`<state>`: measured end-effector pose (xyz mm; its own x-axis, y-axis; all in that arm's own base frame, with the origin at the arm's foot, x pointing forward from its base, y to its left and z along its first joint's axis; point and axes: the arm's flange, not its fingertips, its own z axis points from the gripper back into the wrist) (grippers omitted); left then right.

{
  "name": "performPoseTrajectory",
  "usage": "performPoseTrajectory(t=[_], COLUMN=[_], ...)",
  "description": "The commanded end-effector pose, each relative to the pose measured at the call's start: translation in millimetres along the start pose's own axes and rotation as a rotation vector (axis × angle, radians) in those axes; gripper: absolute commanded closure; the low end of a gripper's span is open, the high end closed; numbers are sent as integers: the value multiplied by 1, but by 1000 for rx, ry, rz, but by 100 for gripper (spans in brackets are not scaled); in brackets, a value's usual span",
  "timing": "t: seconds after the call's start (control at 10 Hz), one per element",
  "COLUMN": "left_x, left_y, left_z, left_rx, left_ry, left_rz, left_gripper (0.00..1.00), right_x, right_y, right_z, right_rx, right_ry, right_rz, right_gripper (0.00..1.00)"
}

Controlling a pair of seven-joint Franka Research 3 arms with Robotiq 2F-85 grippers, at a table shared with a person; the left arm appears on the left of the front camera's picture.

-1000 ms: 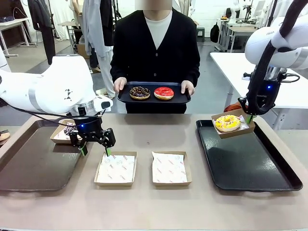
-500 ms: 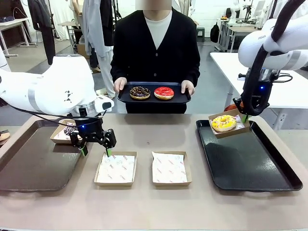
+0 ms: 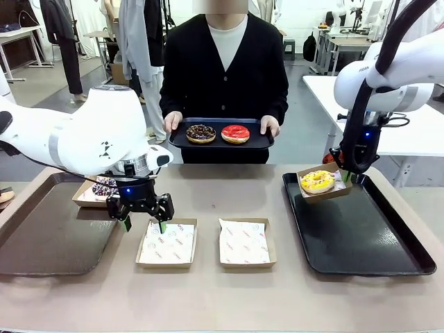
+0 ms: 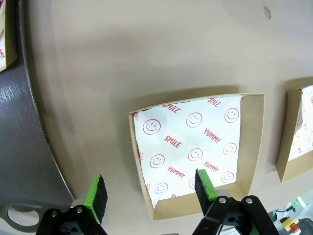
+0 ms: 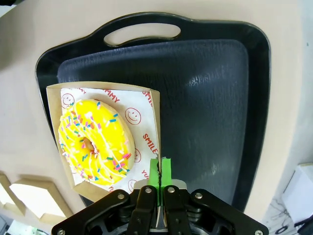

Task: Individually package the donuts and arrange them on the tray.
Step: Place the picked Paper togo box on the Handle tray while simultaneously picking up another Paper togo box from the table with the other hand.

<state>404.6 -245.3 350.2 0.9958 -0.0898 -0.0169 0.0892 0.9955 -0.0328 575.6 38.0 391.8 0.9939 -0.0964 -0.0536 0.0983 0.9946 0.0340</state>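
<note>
A yellow-glazed donut lies in a paper-lined cardboard box. My right gripper is shut on that box's side wall and holds it just over the far-left corner of the black tray. A person across the table holds a small tray with a dark chocolate donut and a red-glazed donut. My left gripper hangs open above the left edge of an empty lined box.
A second empty lined box sits at the table's middle. The brown tray on the left carries a box with a dark sprinkled donut. The near end of the black tray is bare.
My right gripper has carried the boxed yellow donut left and down toward the black tray's far corner. My left gripper has shifted slightly right and lower, over the empty box.
</note>
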Motion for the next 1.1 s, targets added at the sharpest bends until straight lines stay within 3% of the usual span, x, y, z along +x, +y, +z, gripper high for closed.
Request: performPoseTrajectory(t=[0.0, 1.0], left_x=[1, 5], left_y=[-6, 5], left_z=[-4, -16], left_rx=[36, 34], left_ry=[-30, 14], left_rz=[39, 59], left_gripper=[6, 6], right_x=[8, 23], right_y=[5, 17], right_z=[-3, -12], right_rx=[12, 3], right_ry=[-17, 2], right_rz=[-26, -1], right_gripper=[99, 99])
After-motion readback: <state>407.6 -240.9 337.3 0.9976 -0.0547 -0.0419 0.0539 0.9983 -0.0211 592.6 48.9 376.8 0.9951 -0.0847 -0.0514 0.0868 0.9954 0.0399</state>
